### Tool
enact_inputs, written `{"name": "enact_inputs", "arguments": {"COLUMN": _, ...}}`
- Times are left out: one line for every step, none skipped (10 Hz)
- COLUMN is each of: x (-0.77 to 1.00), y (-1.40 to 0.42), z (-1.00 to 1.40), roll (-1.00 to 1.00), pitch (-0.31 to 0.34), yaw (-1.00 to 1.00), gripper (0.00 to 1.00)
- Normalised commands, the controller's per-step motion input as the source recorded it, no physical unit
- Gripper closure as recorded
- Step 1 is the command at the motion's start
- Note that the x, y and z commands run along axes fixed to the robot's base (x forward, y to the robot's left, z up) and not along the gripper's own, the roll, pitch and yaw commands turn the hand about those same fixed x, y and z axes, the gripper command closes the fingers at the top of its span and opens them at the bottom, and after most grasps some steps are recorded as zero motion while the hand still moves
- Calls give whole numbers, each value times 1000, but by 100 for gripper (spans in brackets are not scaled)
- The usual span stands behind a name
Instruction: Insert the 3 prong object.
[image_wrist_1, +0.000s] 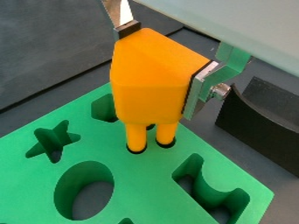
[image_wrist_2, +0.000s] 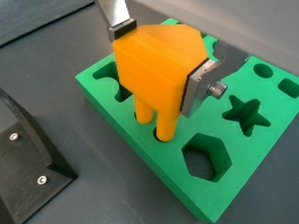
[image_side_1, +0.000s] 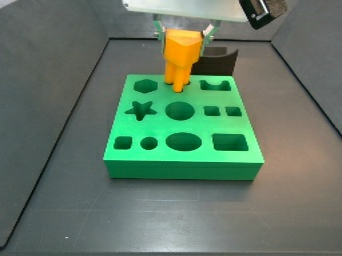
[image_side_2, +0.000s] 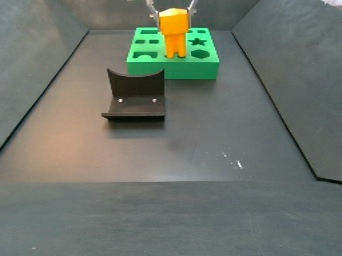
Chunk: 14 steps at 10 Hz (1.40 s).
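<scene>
In a side view we see, from left to right across the green board (image_side_1: 183, 140), a star-shaped hole (image_side_1: 143, 111), then round holes, then the 3 prong object (image_side_1: 181, 60) standing upright over the board's far edge, with square and rectangular holes to its right. The gripper (image_side_1: 183, 33) hangs directly above the board, its jaws clamped on the upper body of the 3 prong object, one silver finger (image_wrist_1: 201, 87) pressed flat on one face and another finger (image_wrist_2: 114, 17) on the opposite face. In both wrist views we see the orange prongs (image_wrist_1: 151, 135) reaching down to the board surface, their tips at or just within small holes; how deep they sit we cannot tell. In a side view the dark fixture (image_side_2: 135, 96) stands on the floor (image_side_2: 187, 150) well apart from the board, nearer the camera, while the board lies toward the far end of the enclosure.
</scene>
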Motion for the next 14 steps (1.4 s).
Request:
{"name": "enact_inputs", "arguments": {"x": 231, "y": 0, "z": -423, "roll": -30, "pitch": 54, "yaw": -226, "gripper": 100}}
{"name": "enact_inputs", "arguments": {"x": 169, "y": 29, "z": -403, "roll": -90, "pitch": 30, "yaw": -389, "gripper": 100}}
{"name": "enact_inputs", "arguments": {"x": 160, "y": 74, "z": -357, "roll": -103, "pitch": 50, "yaw": -480, "gripper": 100}}
{"name": "enact_inputs", "arguments": {"x": 0, "y": 80, "z": -337, "roll": -101, "pitch": 0, "yaw": -246, "gripper": 100}}
{"name": "enact_inputs", "arguments": {"x": -86, "y": 111, "z": -400, "roll": -134, "pitch": -59, "yaw": 0, "gripper": 100}}
{"name": "enact_inputs", "arguments": {"x": -143, "y": 57, "z": -366, "roll": -110, "pitch": -121, "yaw": 160, "gripper": 100}}
{"name": "enact_inputs", "arguments": {"x": -163, "y": 29, "z": -371, "roll": -146, "pitch": -139, "yaw": 309, "gripper": 100}}
{"name": "enact_inputs", "arguments": {"x": -217, "y": 49, "z": -300, "roll": -236, "pitch": -140, "yaw": 266, "gripper": 100}}
{"name": "enact_inputs", "arguments": {"x": -234, "y": 0, "z": -217, "roll": -180, "pitch": -156, "yaw": 246, "gripper": 100}}
{"name": "enact_inputs", "arguments": {"x": -200, "y": 0, "z": -283, "roll": -110, "pitch": -131, "yaw": 200, "gripper": 100}}
{"name": "enact_inputs", "arguments": {"x": -189, "y": 0, "z": -340, "roll": -139, "pitch": -124, "yaw": 137, "gripper": 100}}
{"name": "enact_inputs", "arguments": {"x": -131, "y": 37, "z": -366, "roll": -214, "pitch": -156, "yaw": 0, "gripper": 100}}
{"name": "enact_inputs", "arguments": {"x": 0, "y": 180, "z": -131, "roll": -201, "pitch": -84, "yaw": 0, "gripper": 100}}
{"name": "enact_inputs", "arguments": {"x": 0, "y": 0, "z": 0, "roll": 17, "pitch": 0, "yaw": 0, "gripper": 100}}
